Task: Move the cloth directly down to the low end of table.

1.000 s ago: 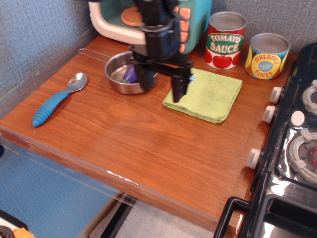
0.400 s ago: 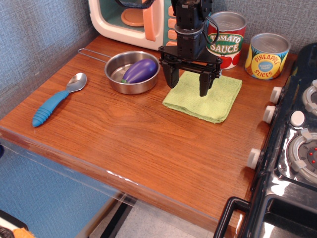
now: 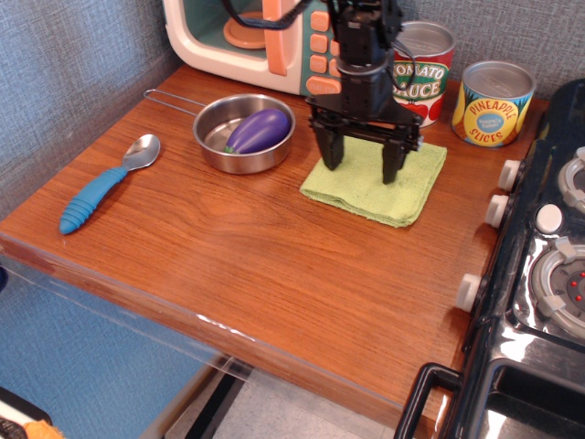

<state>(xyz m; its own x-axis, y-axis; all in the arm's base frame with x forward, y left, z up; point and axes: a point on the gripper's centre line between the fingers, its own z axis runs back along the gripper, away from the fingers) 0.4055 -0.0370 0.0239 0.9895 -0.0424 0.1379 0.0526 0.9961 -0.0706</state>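
Observation:
The light green folded cloth (image 3: 370, 190) lies flat on the reddish-brown table (image 3: 256, 265), at the back right, next to the steel pan (image 3: 239, 137). My black gripper (image 3: 363, 161) hangs over the cloth's far half, open, with one finger near the cloth's left edge and the other over its right part. The fingertips are close to the fabric; I cannot tell whether they touch it. The arm hides part of the cloth's back edge.
The pan holds a purple toy eggplant (image 3: 259, 131). A blue-handled spoon (image 3: 105, 183) lies at the left. A toy microwave (image 3: 251, 37), a tomato sauce can (image 3: 422, 69) and a pineapple can (image 3: 492, 101) stand at the back. A black toy stove (image 3: 539, 274) borders the right.
My gripper has moved right, from beside the pan to over the cloth, and has come lower toward the fabric. The eggplant in the pan is now uncovered. The cloth has not moved.

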